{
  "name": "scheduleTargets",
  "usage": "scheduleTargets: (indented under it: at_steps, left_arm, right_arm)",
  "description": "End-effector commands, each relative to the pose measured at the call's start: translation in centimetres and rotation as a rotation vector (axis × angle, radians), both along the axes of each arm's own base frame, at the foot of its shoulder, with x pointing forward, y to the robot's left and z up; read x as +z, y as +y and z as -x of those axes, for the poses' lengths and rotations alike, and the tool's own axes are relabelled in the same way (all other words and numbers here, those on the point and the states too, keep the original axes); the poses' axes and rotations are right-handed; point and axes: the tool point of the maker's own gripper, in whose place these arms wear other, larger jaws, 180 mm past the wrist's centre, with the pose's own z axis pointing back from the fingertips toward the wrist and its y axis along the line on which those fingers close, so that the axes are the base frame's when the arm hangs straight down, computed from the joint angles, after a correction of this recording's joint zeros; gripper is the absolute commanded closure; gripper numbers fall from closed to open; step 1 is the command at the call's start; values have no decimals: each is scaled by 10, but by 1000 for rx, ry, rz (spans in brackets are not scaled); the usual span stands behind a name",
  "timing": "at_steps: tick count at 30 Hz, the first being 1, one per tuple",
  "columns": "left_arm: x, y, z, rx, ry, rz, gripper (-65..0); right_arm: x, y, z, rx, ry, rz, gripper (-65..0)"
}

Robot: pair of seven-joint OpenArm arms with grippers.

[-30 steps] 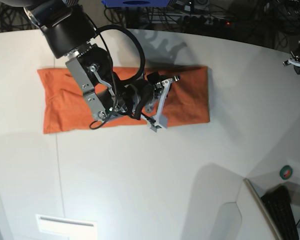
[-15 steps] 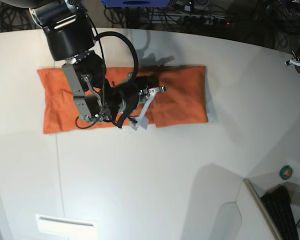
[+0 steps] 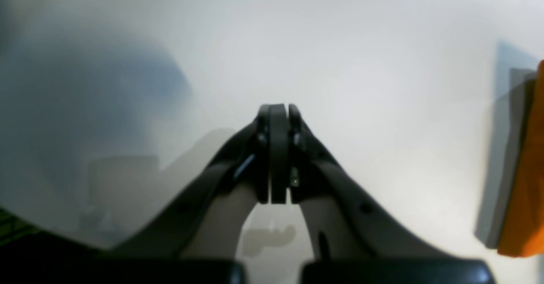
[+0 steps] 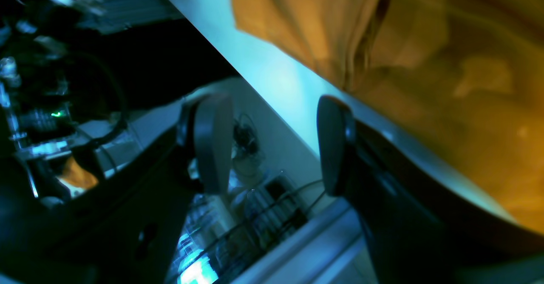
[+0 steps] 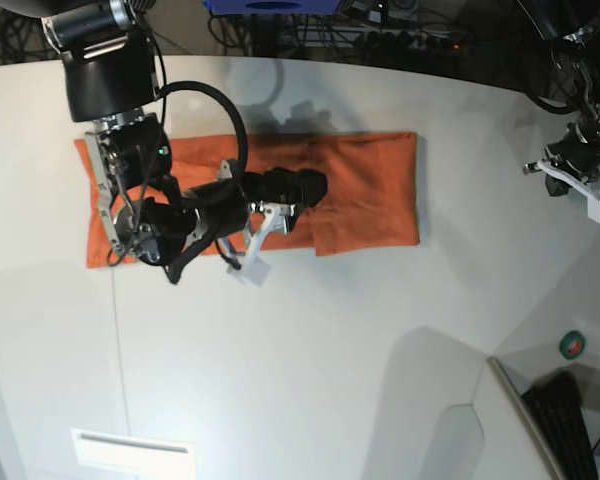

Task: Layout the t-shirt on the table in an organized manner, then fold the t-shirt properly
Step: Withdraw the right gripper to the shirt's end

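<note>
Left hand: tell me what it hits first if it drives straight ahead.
Probably bare table: the shut left hand faces blurred white surface, with the t-shirt off to one side. Depth is unclear.

t-shirt (image 5: 365, 190) flat on table (image 5: 310, 370), right gripper (image 5: 263, 235) over its middle, left gripper (image 5: 580, 185) well apart at table's far side

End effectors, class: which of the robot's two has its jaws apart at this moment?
The right end effector, over the orange t-shirt: a clear gap separates its two pads. The left end effector, off by the white table edge, is pressed shut.
</note>
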Motion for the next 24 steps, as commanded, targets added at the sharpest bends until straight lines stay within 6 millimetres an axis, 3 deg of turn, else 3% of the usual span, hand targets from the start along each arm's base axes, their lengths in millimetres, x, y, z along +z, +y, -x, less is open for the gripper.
scheduleTargets:
  at_steps: [1, 5, 11, 15, 17, 20, 24]
  left_arm:
    - [13, 5, -12, -12, -41, -23, 0]
    - [3, -23, -19, -70, -32, 8, 0]
    - [-20, -54, -23, -86, 12, 61, 0]
    - [-28, -66, -27, -113, 30, 77, 0]
    - [-29, -67, -27, -111, 33, 81, 0]
    - [-31, -79, -38, -142, 33, 92, 0]
    - [-43, -92, -44, -151, 62, 116, 0]
  right_arm:
    - [19, 3, -7, 0, -60, -42, -306]
    - [27, -39, -23, -90, -257, 60, -306]
    - [0, -145, -42, -416, -424, 266, -321]
    - [-1, -221, -49, -606, -464, 367, -468]
    - [-7, -252, -49, -678, -440, 400, -474]
    - [-7, -281, -57, -709, -471, 394, -476]
    - [-26, -313, -57, -768, -430, 373, -474]
